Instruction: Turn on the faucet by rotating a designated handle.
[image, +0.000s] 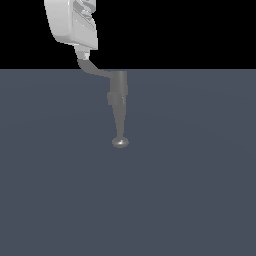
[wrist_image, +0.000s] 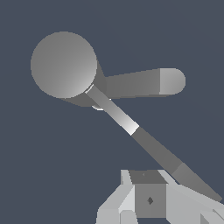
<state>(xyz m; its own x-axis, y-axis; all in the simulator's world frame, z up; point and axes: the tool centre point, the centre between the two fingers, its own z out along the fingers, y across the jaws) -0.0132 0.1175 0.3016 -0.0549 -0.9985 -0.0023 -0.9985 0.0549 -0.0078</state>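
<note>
The faucet (image: 119, 90) is a small grey fixture with an upright cylindrical body and a tapering lower part that ends in a shiny round base (image: 120, 142). In the wrist view I see its round top (wrist_image: 63, 64), with the spout (wrist_image: 144, 83) reaching sideways. The handle (image: 95, 70) is a thin curved lever that leaves the body's top toward the exterior view's left. In the wrist view the handle (wrist_image: 153, 146) runs diagonally up to my fingers. My white gripper (image: 84, 52) hangs above the handle's tip and touches it. In the wrist view the gripper (wrist_image: 148, 197) shows no gap between its fingers, and the lever passes beside them, not between them.
The faucet stands on a flat dark grey-blue floor (image: 190, 190) that fills the lower part of the exterior view, with a black background behind it. No other objects show.
</note>
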